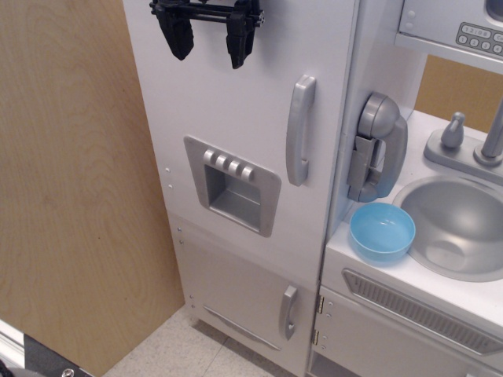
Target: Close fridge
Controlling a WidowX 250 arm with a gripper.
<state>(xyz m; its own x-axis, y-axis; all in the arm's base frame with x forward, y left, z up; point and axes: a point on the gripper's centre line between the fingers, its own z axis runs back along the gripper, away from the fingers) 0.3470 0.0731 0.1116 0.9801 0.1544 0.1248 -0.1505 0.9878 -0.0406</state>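
Note:
The fridge [236,118] is a tall white toy-kitchen cabinet. Its tall white door lies flush with the cabinet front, with no gap showing at its right edge. The door carries a vertical grey handle [300,129] and a grey dispenser panel [232,184]. My black gripper [208,39] is at the top of the view, in front of the upper part of the door, left of the handle. Its two fingers hang apart with nothing between them.
A short white door with a small grey handle [288,312] sits below. A grey toy phone [377,145], a blue bowl [382,230], a sink [464,224] and faucet lie right. A wooden panel [71,181] stands left.

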